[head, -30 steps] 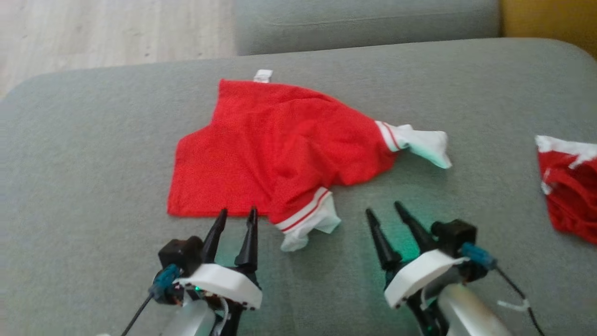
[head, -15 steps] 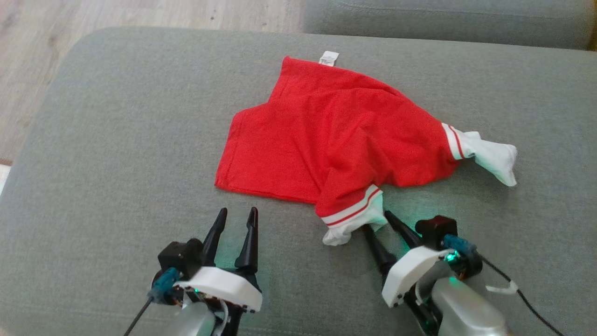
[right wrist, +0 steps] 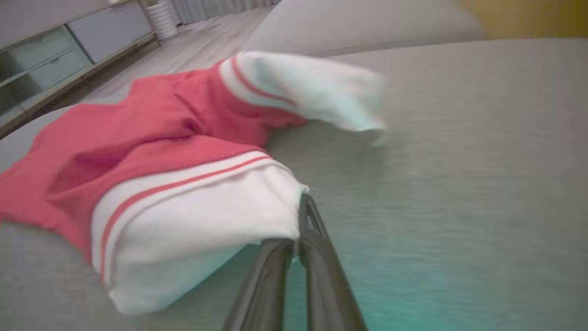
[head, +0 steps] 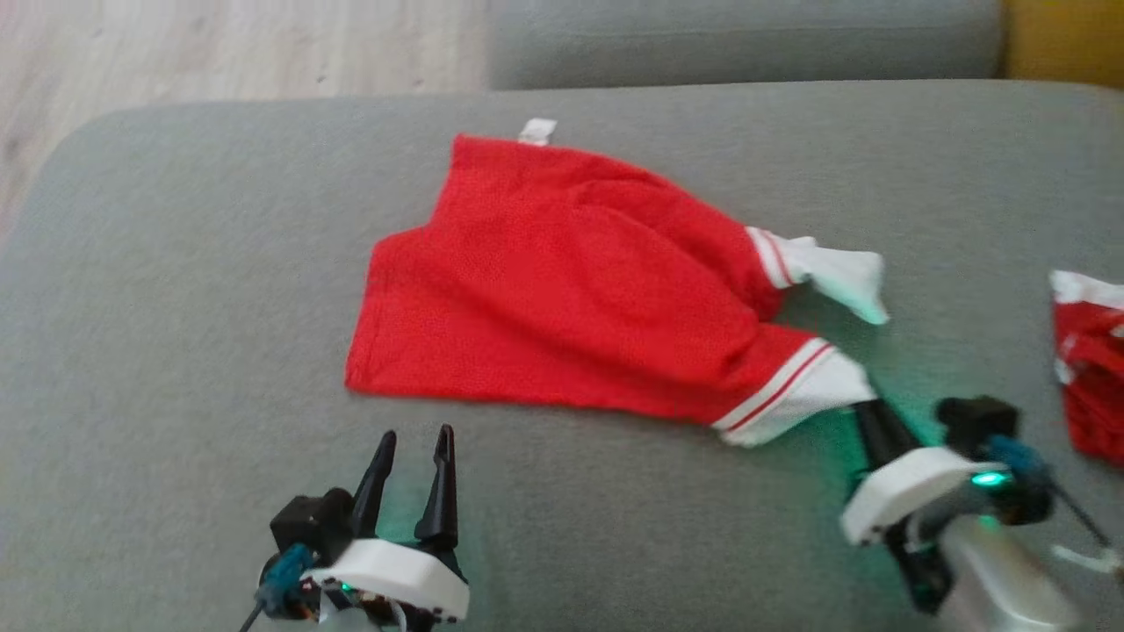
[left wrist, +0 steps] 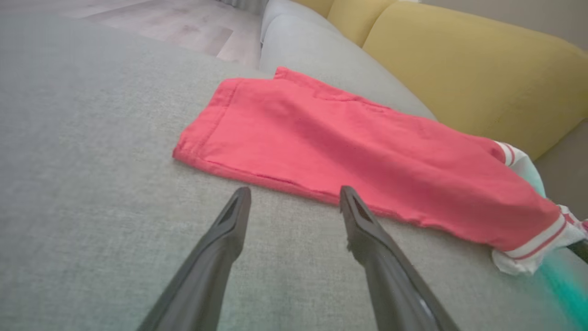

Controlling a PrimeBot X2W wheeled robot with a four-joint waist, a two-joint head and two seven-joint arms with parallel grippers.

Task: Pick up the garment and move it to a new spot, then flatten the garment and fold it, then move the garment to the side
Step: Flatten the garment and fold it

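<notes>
The garment (head: 562, 298) is a red top with white cuffs, lying spread on the grey sofa seat (head: 176, 263). My right gripper (head: 865, 411) is shut on the near white cuff (head: 817, 395), and that sleeve is stretched out to the right. In the right wrist view the cuff (right wrist: 193, 220) is pinched at its edge by the closed right gripper (right wrist: 294, 220). The other cuff (head: 843, 276) lies beyond it. My left gripper (head: 416, 432) stands open just short of the garment's near hem, touching nothing. In the left wrist view the left gripper (left wrist: 295, 190) is open close to the hem of the garment (left wrist: 349, 151).
Another red and white garment (head: 1093, 377) lies at the right edge of the seat. A grey back cushion (head: 746, 35) runs along the far side, with a yellow cushion (left wrist: 459, 69) beside it. Wooden floor (head: 219, 44) shows past the seat's rounded left corner.
My right gripper reached the near cuff, shut on it and drew it to the right, straightening the sleeve. The left gripper stayed open. The head camera shifted between frames.
</notes>
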